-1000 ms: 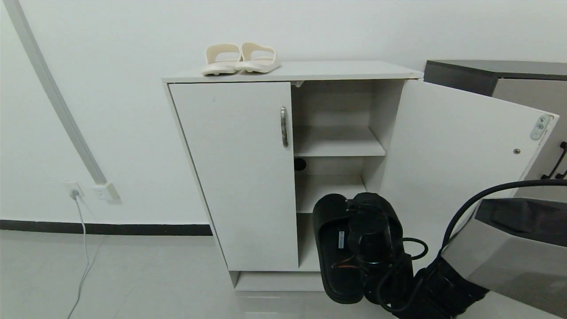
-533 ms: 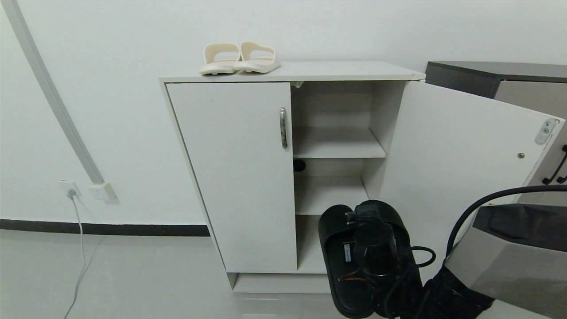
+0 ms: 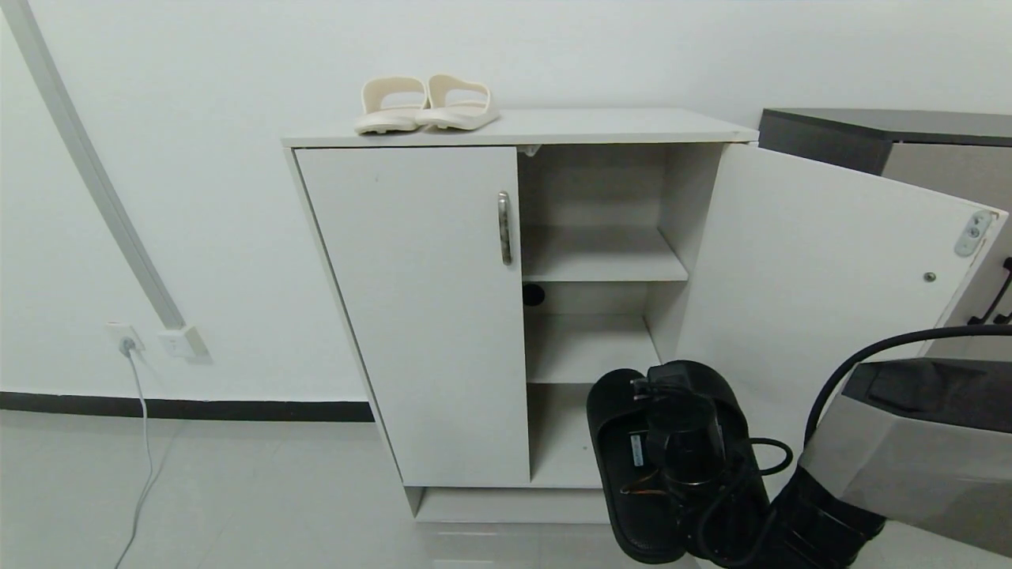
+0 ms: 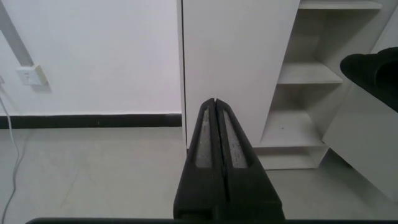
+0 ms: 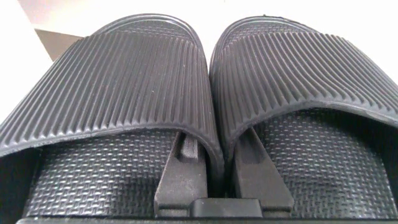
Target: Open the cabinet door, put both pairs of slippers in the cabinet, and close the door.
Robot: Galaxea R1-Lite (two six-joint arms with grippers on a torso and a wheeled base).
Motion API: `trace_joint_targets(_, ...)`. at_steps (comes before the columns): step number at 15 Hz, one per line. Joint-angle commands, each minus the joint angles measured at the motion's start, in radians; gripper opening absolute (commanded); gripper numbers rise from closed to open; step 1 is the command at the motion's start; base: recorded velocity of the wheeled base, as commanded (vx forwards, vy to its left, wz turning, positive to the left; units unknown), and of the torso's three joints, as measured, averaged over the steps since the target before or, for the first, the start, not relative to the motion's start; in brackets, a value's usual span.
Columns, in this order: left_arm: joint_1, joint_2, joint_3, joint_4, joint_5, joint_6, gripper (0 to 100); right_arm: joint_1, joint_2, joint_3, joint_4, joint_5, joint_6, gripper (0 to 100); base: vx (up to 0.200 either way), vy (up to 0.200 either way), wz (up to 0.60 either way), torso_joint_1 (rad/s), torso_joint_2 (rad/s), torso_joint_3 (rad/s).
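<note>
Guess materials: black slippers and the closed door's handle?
Black slippers: likely matte rubber or moulded foam; ribbed straps, pebbled footbeds, no shine. Handle: looks like brushed metal; grey with a soft sheen, though coated plastic can't be excluded.

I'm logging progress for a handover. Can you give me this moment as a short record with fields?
cabinet: white; right door swung open, left door shut
cream slippers: side by side on the cabinet top
black slippers: held as a pair, low in front of the open side
right gripper: shut on the black slippers at their straps
left gripper: shut, holding nothing
progress: door opened; no slippers inside yet
</note>
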Motion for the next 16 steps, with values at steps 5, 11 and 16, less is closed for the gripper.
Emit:
trace_joint_targets(5, 0.001, 0.002, 0.0, 0.0, 0.0, -0.002, 0, -0.036, 0.021, 0.001, -0.001, 0.0, -0.011, 0, 0.0, 0.0, 0.0, 0.0, 0.0, 0.0)
trace_joint_targets(11, 0.001, 0.002, 0.0, 0.0, 0.002, -0.002, 0, -0.055, 0.023, 0.001, 0.001, 0.0, -0.015, 0, 0.0, 0.0, 0.0, 0.0, 0.0, 0.0)
trace_joint_targets(16, 0.001, 0.002, 0.0, 0.0, 0.002, -0.002, 0, -0.058, 0.023, 0.001, -0.001, 0.0, -0.02, 0, 0.0, 0.0, 0.0, 0.0, 0.0, 0.0)
